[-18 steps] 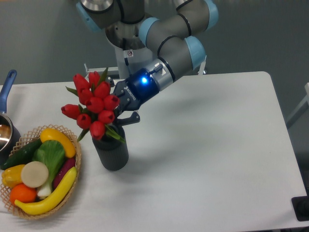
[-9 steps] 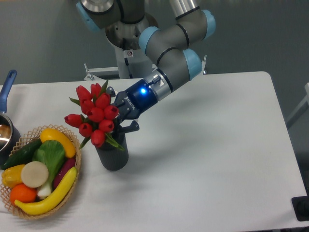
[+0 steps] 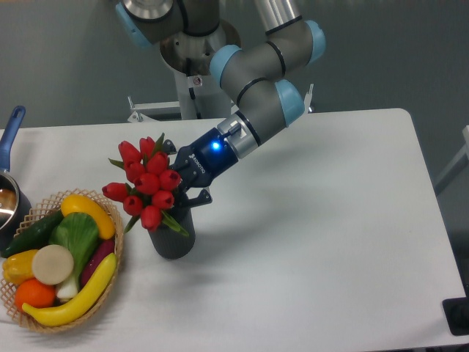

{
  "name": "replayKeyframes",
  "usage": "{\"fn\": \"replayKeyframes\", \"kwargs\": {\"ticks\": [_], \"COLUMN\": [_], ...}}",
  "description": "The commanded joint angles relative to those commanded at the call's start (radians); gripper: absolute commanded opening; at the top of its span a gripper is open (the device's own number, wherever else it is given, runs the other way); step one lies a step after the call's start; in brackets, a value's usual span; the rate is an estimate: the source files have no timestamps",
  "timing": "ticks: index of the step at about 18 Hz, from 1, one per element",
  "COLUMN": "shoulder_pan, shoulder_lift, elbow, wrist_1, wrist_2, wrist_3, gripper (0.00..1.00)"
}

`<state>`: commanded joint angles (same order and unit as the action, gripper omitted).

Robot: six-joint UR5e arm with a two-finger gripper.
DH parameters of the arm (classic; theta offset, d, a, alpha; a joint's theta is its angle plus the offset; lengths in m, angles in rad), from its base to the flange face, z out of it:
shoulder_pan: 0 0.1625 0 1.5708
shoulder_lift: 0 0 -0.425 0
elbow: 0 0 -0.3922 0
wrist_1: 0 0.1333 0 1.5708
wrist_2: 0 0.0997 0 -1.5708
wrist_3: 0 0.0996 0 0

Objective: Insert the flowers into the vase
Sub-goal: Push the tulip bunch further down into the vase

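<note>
1. Compared with a second ago, the gripper [image 3: 178,178] has shifted slightly right and lower in the frame, and the flowers [image 3: 149,182] have moved down with their tilt about unchanged over the vase [image 3: 171,236].
2. Fingers: clamped on the flowers just below the buds, at the leafy top of the stems. One dark finger shows above the bunch and one at the vase mouth, with the greenery between them.
3. Flowers: red tulip buds with green leaves, left of centre in the frame, heads leaning to the upper left. The stems run down into the vase mouth; how deep they sit is hidden by the leaves.
4. Reason for the hold, as judged: a grip close under the buds keeps the short stems free below the fingers so they can enter the narrow mouth, the bunch being wider than the vase.
5. Vase: dark grey cylinder, upright on the worktop [image 3: 315,220], directly beneath the bunch.
6. Arm: reaches down from the upper centre of the frame, wrist angled to the lower left, blue light lit near the gripper.
7. Surroundings: a woven basket [image 3: 111,221] of vegetables stands just left of the vase, apart from it; a pot [image 3: 9,204] sits at the left edge.
8. Assessment: insertion appears under way, release not yet made.
</note>
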<state>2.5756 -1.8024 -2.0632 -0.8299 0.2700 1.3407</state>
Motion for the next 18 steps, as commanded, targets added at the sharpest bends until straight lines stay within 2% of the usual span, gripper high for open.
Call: {"fn": "replayKeyframes", "kwargs": {"ticks": [7, 8, 11, 12, 14, 18], "shoulder_pan": [0.002, 0.003, 0.005, 0.005, 0.005, 0.008], "shoulder_lift": [-0.003, -0.002, 0.002, 0.003, 0.002, 0.003], "elbow": [0.002, 0.003, 0.005, 0.006, 0.012, 0.015], "wrist_1": [-0.002, 0.0, 0.0, 0.0, 0.0, -0.002], "wrist_2": [0.006, 0.006, 0.006, 0.008, 0.008, 0.009], "wrist_3": [0.0, 0.0, 0.0, 0.0, 0.002, 0.003], "gripper": [0.51, 0.55, 0.81, 0.83, 0.95, 1.0]}}
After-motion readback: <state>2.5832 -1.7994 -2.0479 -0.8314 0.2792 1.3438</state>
